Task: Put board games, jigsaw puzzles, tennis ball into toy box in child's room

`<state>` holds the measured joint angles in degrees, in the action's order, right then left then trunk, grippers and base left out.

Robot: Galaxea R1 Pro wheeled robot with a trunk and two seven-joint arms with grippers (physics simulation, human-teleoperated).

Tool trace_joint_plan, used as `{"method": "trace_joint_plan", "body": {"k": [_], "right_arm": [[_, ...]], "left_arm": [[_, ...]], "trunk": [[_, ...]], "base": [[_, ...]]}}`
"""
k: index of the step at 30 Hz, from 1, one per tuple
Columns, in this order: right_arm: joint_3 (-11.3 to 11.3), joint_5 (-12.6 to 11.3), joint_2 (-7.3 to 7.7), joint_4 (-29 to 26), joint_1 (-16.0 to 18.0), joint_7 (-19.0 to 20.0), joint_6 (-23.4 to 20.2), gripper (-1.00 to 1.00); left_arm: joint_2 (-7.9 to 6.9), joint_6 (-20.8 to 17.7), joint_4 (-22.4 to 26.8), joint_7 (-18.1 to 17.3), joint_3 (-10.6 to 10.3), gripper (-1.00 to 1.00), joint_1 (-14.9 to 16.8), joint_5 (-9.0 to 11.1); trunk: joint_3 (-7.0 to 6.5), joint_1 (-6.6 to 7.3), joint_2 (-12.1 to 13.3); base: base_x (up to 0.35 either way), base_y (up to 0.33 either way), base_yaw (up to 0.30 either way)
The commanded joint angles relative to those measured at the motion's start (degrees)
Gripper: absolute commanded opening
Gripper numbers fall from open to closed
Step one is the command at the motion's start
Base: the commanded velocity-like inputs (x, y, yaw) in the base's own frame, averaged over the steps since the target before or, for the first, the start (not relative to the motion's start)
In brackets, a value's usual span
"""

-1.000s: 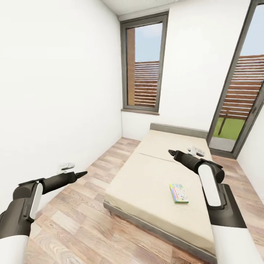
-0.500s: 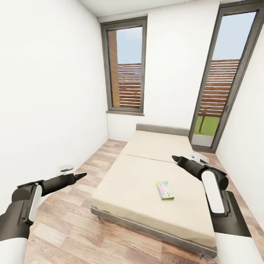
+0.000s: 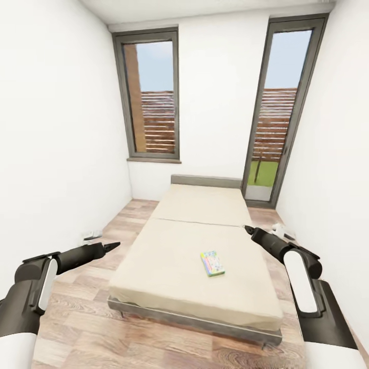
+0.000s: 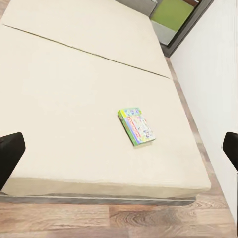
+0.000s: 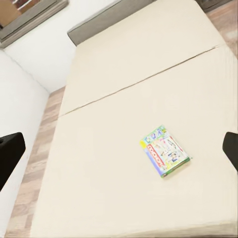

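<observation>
Both arms were held low and forward, apparently a travel pose. Left gripper [image 3: 114, 245] at 8 o'clock and right gripper [image 3: 248, 229] at 4 o'clock were seen empty, fingers spread wide in the wrist views. One board game [image 3: 212, 263] lay flat on the bed [image 3: 169, 246] at 5 o'clock, untouched. Windows [image 3: 152, 97] were seen at 12 o'clock.

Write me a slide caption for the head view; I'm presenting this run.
Robot faces the bed, one board game on its mattress, both arms held low.
</observation>
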<state>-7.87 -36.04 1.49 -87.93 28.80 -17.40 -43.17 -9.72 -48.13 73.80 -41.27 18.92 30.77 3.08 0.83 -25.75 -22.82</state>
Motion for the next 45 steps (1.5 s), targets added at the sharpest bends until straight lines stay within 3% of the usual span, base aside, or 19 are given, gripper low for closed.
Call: {"method": "trace_joint_plan", "body": {"k": [1,13,22,45], "right_arm": [[0.0,-0.6,0.0,0.0,-0.3,-0.5,0.1,1.0],[0.1,-0.6,-0.07,0.1,-4.2,-0.4,2.1,1.0],[0.6,-1.4,-0.9,0.4,-7.6,-0.4,12.6,1.0],[1.0,-1.0,-1.0,2.4,-9.6,-0.5,13.7,1.0]], "left_arm": [[-0.02,-0.5,0.0,0.0,0.1,1.0,0.0,0.3],[0.03,-0.5,0.0,0.1,0.0,1.0,0.0,0.3],[0.19,-0.5,0.0,0.0,-0.2,1.0,0.0,0.4],[0.42,-0.4,0.1,0.0,-0.3,1.0,-1.3,0.7]], "trunk": [[0.04,-0.03,-0.1],[-0.54,-0.03,-0.1],[-0.85,-0.03,-0.1],[-0.88,-0.03,-0.1]], "base": [[-0.074,0.0,-0.272],[-0.039,0.0,-0.269],[-0.002,0.0,-0.214],[0.0,0.0,-0.017]]}}
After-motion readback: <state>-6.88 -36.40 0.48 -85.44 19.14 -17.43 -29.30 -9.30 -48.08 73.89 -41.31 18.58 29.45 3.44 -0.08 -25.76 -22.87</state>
